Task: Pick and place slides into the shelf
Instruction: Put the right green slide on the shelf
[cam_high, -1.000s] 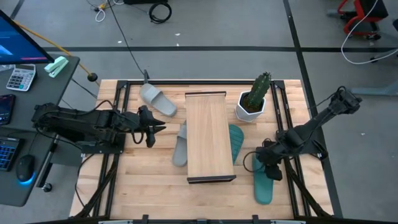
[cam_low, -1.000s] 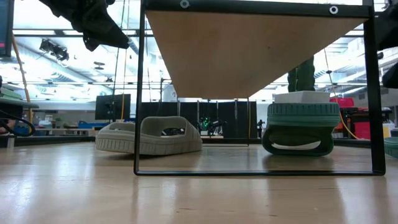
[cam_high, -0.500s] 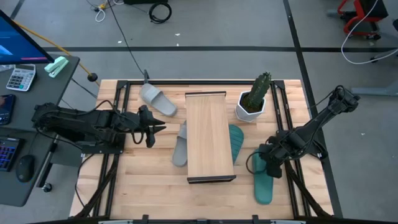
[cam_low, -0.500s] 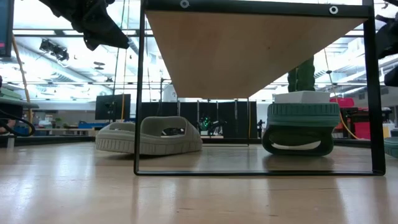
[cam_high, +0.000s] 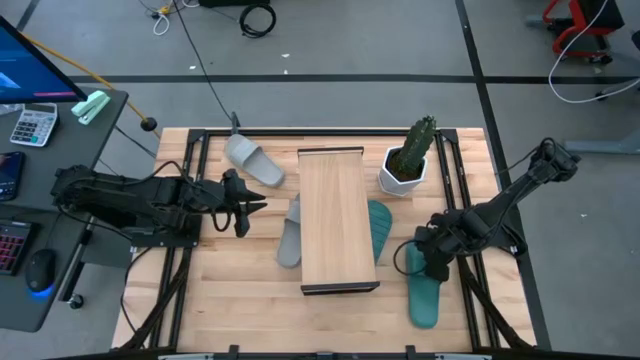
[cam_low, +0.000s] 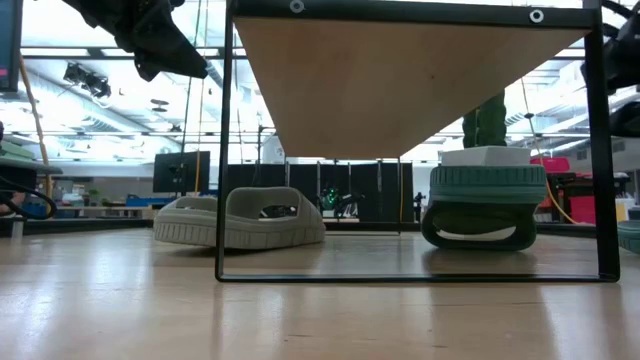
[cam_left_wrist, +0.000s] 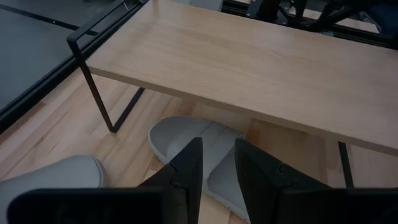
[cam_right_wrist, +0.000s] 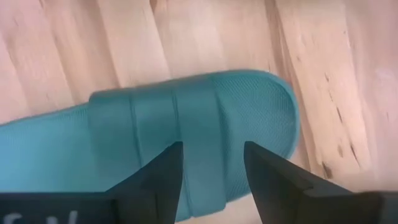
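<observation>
The shelf (cam_high: 338, 215) stands in the middle of the table. One grey slide (cam_high: 289, 235) lies half under its left side on its sole, and a teal slide (cam_high: 381, 228) half under its right side. A second grey slide (cam_high: 253, 160) rests near the far left corner. The second teal slide (cam_high: 424, 295) lies sole down at the near right. My right gripper (cam_high: 431, 261) hovers open above that slide's far end, one finger over the broad strap (cam_right_wrist: 202, 118) and the other past its edge. My left gripper (cam_high: 250, 205) waits open in the air left of the shelf, pointing at the grey slide (cam_left_wrist: 186, 134).
A white pot with a cactus (cam_high: 410, 160) stands right of the shelf's far end. Dark rails run along the table's left and right sides (cam_high: 182, 250). Bare wood shows at the near left (cam_high: 230, 290). A desk with a calculator and keyboard sits beyond the left edge.
My right gripper has shifted a little toward the table's far side above the near teal slide. The left arm and all slides have kept still.
</observation>
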